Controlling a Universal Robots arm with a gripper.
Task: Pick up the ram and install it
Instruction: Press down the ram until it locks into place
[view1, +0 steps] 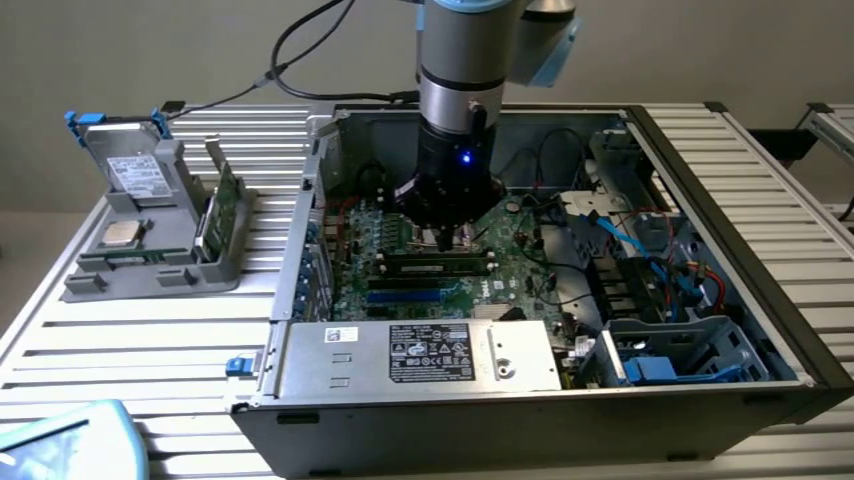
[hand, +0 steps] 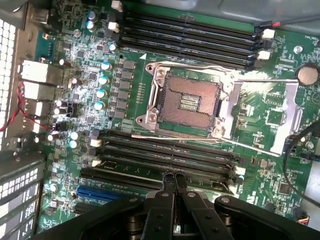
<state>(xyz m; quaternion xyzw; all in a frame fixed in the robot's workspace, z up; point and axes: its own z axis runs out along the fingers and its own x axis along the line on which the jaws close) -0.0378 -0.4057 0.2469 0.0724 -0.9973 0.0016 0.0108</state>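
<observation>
On the slatted counter (view1: 120, 340), the open computer case (view1: 747, 230) walls in the gripper (hand: 174, 178), whose jaws are closed and empty just above the ram (view1: 434, 266) seated in the motherboard (hand: 280, 170) slot.

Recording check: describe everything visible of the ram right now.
The ram is a long, narrow green stick with dark chips. It sits on edge along a black slot of the motherboard, inside the open computer case. The shut gripper hangs just over its middle; whether they touch cannot be told.
</observation>
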